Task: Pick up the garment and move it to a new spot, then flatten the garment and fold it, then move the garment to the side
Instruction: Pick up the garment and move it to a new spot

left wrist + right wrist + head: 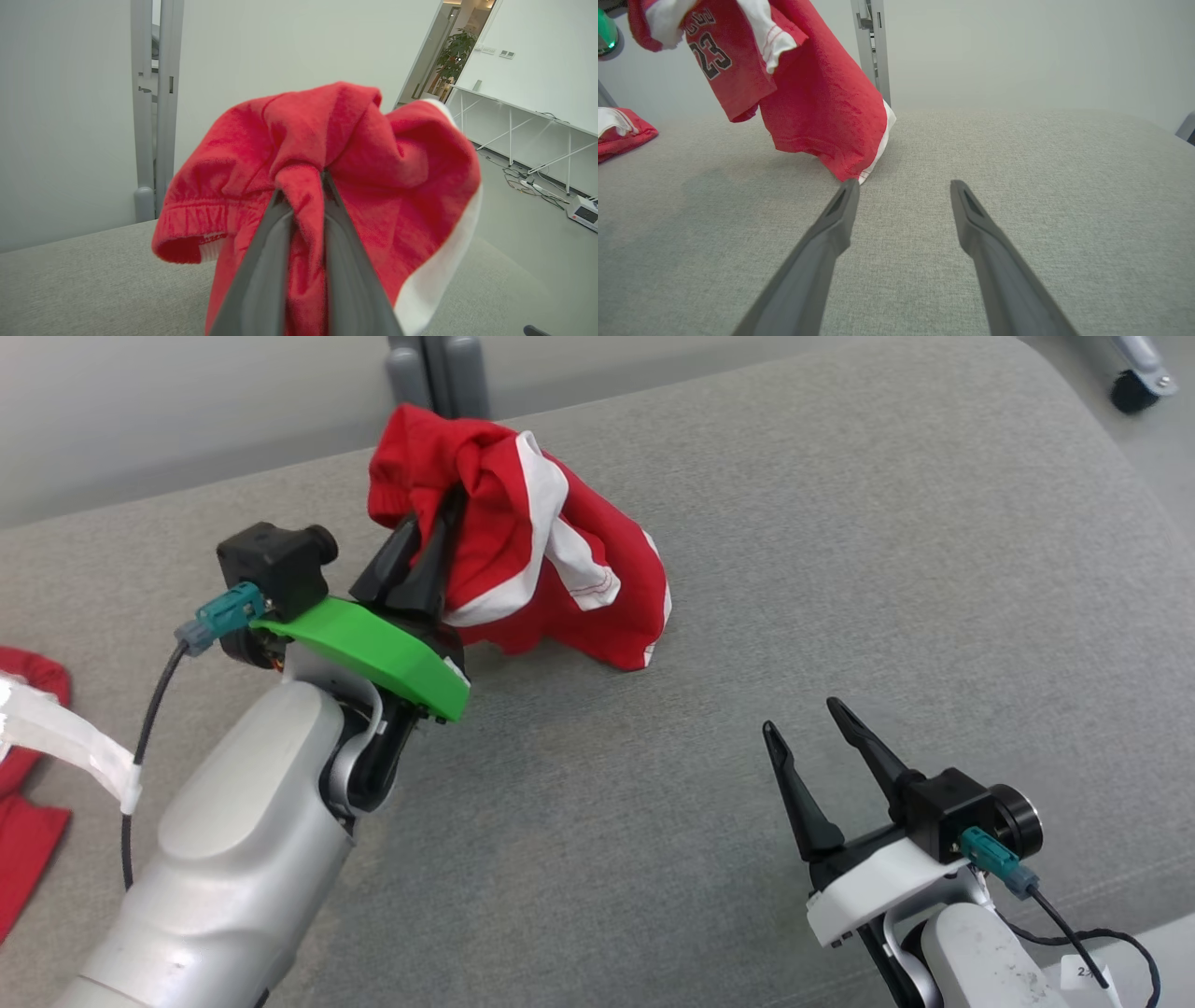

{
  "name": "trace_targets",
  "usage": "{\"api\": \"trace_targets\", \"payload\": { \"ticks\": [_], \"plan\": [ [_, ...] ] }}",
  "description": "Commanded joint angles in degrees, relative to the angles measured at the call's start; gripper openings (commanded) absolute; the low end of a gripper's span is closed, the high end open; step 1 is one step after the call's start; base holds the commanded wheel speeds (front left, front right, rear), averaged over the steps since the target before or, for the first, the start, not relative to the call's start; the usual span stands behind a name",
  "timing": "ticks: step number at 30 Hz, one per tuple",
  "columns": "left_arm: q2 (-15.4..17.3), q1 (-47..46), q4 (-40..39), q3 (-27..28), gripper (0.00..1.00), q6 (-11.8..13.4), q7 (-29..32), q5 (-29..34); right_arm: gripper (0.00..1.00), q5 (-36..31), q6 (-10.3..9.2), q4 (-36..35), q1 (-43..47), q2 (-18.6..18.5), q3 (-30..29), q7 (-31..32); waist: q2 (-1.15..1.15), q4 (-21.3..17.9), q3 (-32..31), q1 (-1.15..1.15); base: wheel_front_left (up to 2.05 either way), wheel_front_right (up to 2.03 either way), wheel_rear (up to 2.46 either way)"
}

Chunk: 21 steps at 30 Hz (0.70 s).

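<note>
The garment (560, 560) is a red piece with white trim and a black "23" on it (817, 93). It hangs bunched from my left gripper (446, 509), whose fingers are shut on a fold of its cloth (303, 186). Its lower hem touches the grey cushion (840, 569). My right gripper (810, 721) stands open at the lower right, apart from the garment, with nothing between its fingers (903, 186).
Another red and white garment (28, 747) lies at the left edge of the cushion (619, 130). A grey post (439, 373) stands behind the cushion. A caster wheel (1134, 387) sits on the floor at the far right.
</note>
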Motion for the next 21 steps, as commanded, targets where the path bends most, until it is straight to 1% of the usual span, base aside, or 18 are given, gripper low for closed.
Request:
{"api": "trace_targets", "payload": {
  "ticks": [1,3,4,5,8,12,18,21],
  "plan": [
    [-0.42,1.57,0.61,0.44,0.0,-0.17,-0.22,-0.35,1.0,0.14,-0.1,-0.4,0.91,-0.17,-0.16,-0.02,-0.01,-4.36,0.11,0.0,0.0,0.0,0.0],
    [-1.29,3.3,1.65,1.18,0.0,-0.17,-0.22,-0.01,1.0,0.24,-0.1,-0.86,1.15,-0.19,-0.49,-0.02,-0.01,-5.02,0.31,0.0,0.0,0.0,0.0],
    [-1.58,4.05,2.23,1.41,0.46,-0.17,-0.22,0.41,1.0,0.35,-0.1,-0.98,1.22,-0.17,-0.51,-0.02,-0.01,-5.18,0.43,0.0,0.0,0.0,0.0],
    [-1.63,5.04,3.08,1.31,1.0,-0.17,-0.21,1.42,1.0,0.4,-0.1,-1.13,1.26,-0.15,-0.54,-0.02,-0.01,-5.28,0.52,0.0,0.0,0.0,0.0],
    [-1.68,7.69,4.6,1.58,1.0,-0.17,-0.22,3.46,1.0,0.4,-0.1,-1.34,1.43,-0.19,-1.04,-0.02,-0.01,-5.02,0.42,0.0,0.0,0.0,0.0],
    [-1.08,12.19,5.95,5.37,1.0,-0.17,-0.22,7.83,1.0,0.91,-0.1,-1.43,1.75,-0.19,-2.11,-0.01,-0.01,-3.32,-0.3,0.0,0.0,0.0,0.0],
    [-0.87,18.94,5.47,14.09,1.0,-0.18,-0.15,12.69,1.0,1.6,-0.1,-1.83,1.83,-0.19,-4.16,-0.01,-0.01,0.05,-2.08,0.0,0.0,0.0,0.0],
    [-1.65,22.94,4.29,19.72,1.0,-0.18,-0.15,16.24,1.0,1.4,-0.1,-1.47,2.27,-0.19,-4.82,-0.01,-0.01,1.64,-3.33,0.0,0.0,0.0,0.0]
  ]
}}
